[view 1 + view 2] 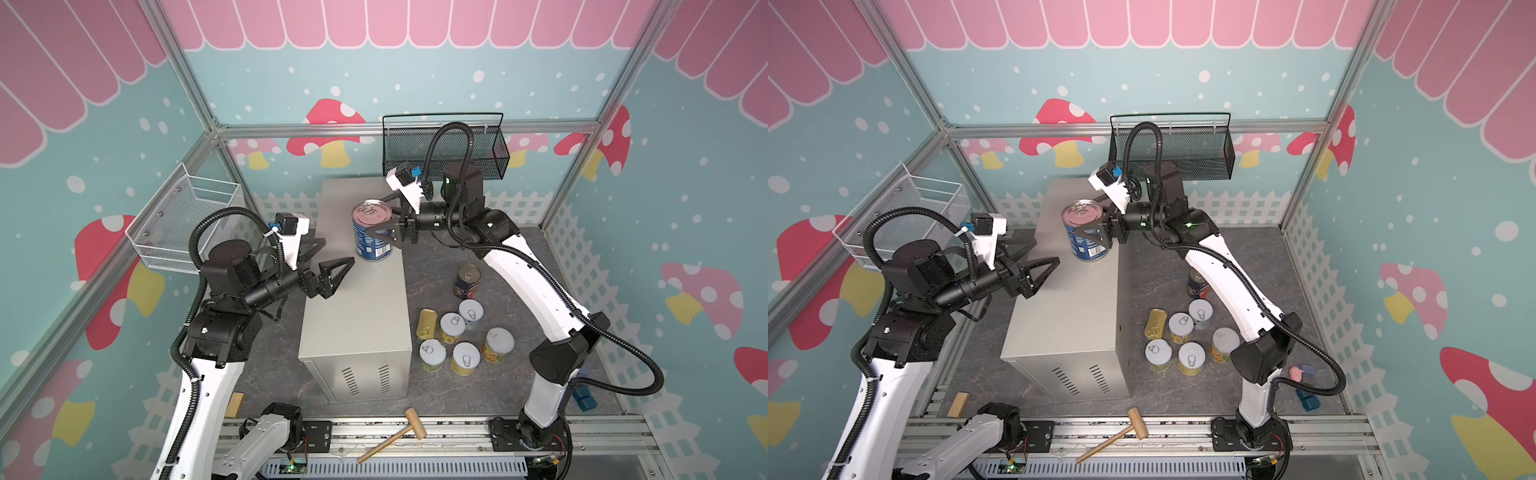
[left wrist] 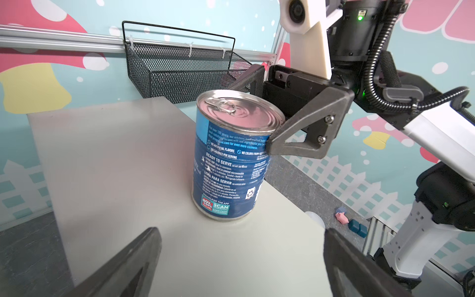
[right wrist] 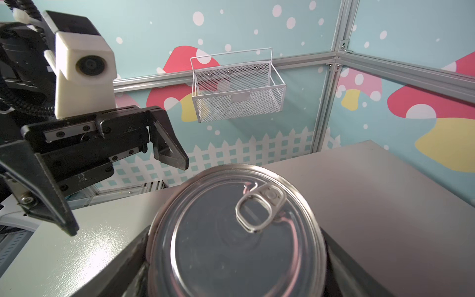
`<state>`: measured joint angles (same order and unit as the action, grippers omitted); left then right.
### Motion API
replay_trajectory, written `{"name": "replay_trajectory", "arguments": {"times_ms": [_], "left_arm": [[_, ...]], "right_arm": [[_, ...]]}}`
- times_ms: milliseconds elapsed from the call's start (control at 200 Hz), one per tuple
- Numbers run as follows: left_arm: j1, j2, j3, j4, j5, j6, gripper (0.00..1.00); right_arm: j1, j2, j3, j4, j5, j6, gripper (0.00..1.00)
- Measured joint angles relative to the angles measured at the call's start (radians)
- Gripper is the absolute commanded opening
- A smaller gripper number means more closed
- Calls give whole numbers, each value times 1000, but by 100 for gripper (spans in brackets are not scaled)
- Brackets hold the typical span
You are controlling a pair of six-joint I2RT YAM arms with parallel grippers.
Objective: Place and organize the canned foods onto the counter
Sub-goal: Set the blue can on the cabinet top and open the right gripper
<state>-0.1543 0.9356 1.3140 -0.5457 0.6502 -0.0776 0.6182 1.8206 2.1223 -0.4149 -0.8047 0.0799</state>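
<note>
A tall blue-labelled can (image 1: pixel 372 232) (image 1: pixel 1084 235) (image 2: pixel 228 164) stands upright on the beige counter (image 1: pixel 357 316) (image 1: pixel 1071 316) (image 2: pixel 115 167), near its right edge. My right gripper (image 1: pixel 374 224) (image 3: pixel 236 257) is shut on the can's upper sides, with the silver pull-tab lid (image 3: pixel 236 231) between its fingers. My left gripper (image 1: pixel 337 250) (image 2: pixel 240 239) hovers open over the counter's left side, a short way from the can, holding nothing. On the floor right of the counter stand a second navy can (image 1: pixel 467 280), a flat gold tin (image 1: pixel 427 324) and several short yellow cans (image 1: pixel 465 357).
A black mesh basket (image 1: pixel 449 145) hangs on the back rail behind the right arm. A white wire basket (image 1: pixel 187 224) hangs on the left wall. A wooden mallet (image 1: pixel 399 432) lies on the front rail, a wood block (image 1: pixel 235 405) at front left, blue blocks (image 1: pixel 584 399) at front right.
</note>
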Motion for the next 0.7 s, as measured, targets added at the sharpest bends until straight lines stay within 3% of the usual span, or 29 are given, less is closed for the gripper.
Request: {"name": "replay_trajectory", "arguments": {"times_ms": [50, 170, 490, 696], "left_arm": [[-21, 8, -1, 7, -19, -2, 99], [-79, 37, -1, 21, -78, 0, 99], [-211, 142, 62, 15, -274, 33, 100], [-238, 182, 131, 19, -349, 49, 100]], "right_arm": [[0, -2, -8, 13, 1, 3, 84], [2, -9, -21, 27, 15, 11, 99], [2, -204, -100, 73, 148, 3, 99], [-9, -414, -270, 95, 340, -37, 99]]}}
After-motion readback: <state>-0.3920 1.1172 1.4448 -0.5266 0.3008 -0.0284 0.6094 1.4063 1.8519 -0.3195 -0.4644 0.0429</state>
